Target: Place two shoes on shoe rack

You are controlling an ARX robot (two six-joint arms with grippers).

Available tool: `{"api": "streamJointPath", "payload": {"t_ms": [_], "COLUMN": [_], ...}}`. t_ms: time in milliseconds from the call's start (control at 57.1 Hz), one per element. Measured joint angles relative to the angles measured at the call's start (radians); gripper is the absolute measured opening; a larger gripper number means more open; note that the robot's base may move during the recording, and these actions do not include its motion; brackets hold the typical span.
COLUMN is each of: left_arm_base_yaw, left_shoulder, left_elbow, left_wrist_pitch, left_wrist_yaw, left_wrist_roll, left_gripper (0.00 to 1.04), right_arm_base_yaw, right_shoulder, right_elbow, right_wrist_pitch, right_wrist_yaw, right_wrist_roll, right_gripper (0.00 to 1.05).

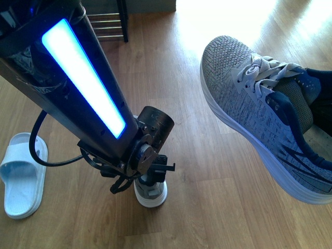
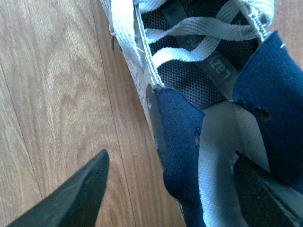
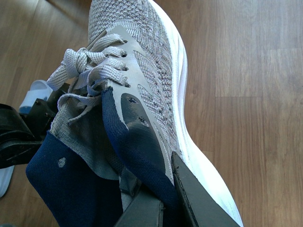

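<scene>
A grey knit sneaker (image 1: 259,114) with a white sole and navy lining hangs above the floor on the right, toe pointing away. My right gripper (image 3: 165,203) is shut on its side wall at the collar, one finger inside and one outside. A second grey sneaker (image 1: 150,193) stands on the floor under my left arm. My left gripper (image 2: 175,189) is open astride its navy collar (image 2: 177,137), with one finger (image 2: 71,198) over the floor and the other inside the shoe. A pale blue slide sandal (image 1: 21,176) lies at the far left. The shoe rack (image 1: 106,23) shows at the top.
The floor is light wooden boards (image 1: 207,171). My left arm, with a lit blue strip (image 1: 83,78), crosses the left half of the front view, and a black cable (image 1: 39,150) loops from it near the sandal.
</scene>
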Motion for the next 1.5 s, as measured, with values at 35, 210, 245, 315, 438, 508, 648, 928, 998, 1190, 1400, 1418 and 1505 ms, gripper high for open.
{"api": "streamJointPath", "payload": {"t_ms": [35, 210, 245, 315, 438, 508, 648, 928, 998, 1190, 1400, 1418, 1505], "left_arm_base_yaw": [-0.001, -0.002, -0.001, -0.001, 0.000, 0.003, 0.021, 0.069, 0.083, 0.105, 0.107, 0.107, 0.104], "left_shoulder": [0.004, 0.013, 0.015, 0.015, 0.013, 0.006, -0.030, -0.273, -0.358, -0.653, -0.942, -0.977, -1.159], "left_elbow": [0.003, 0.004, 0.003, -0.002, -0.023, -0.038, -0.116, -0.349, -0.417, -0.642, -0.792, -0.808, -0.884], "left_wrist_pitch": [-0.001, -0.003, -0.002, 0.004, 0.022, 0.032, 0.087, 0.191, 0.209, 0.278, 0.264, 0.258, 0.208], "left_wrist_yaw": [-0.004, -0.025, -0.030, -0.031, -0.045, -0.051, -0.096, -0.158, -0.169, -0.207, -0.245, -0.251, -0.287], "left_wrist_roll": [-0.002, -0.003, -0.003, -0.005, -0.008, -0.014, -0.030, -0.078, -0.103, -0.139, -0.121, -0.118, -0.098], "left_gripper": [0.65, 0.40, 0.35, 0.26, 0.05, 0.02, 0.02, 0.02, 0.02, 0.01, 0.01, 0.01, 0.01], "right_arm_base_yaw": [0.000, 0.000, 0.000, 0.000, 0.000, 0.000, 0.000, 0.000, 0.000, 0.000, 0.000, 0.000, 0.000], "right_shoulder": [0.000, 0.000, 0.000, 0.000, 0.000, 0.000, 0.000, 0.000, 0.000, 0.000, 0.000, 0.000, 0.000], "right_elbow": [0.000, 0.000, 0.000, 0.000, 0.000, 0.000, 0.000, 0.000, 0.000, 0.000, 0.000, 0.000, 0.000], "right_wrist_pitch": [0.000, 0.000, 0.000, 0.000, 0.000, 0.000, 0.000, 0.000, 0.000, 0.000, 0.000, 0.000, 0.000], "right_wrist_yaw": [0.000, 0.000, 0.000, 0.000, 0.000, 0.000, 0.000, 0.000, 0.000, 0.000, 0.000, 0.000, 0.000], "right_wrist_roll": [0.000, 0.000, 0.000, 0.000, 0.000, 0.000, 0.000, 0.000, 0.000, 0.000, 0.000, 0.000, 0.000], "right_gripper": [0.01, 0.01, 0.01, 0.01, 0.01, 0.01, 0.01, 0.01, 0.01, 0.01, 0.01, 0.01, 0.01]}}
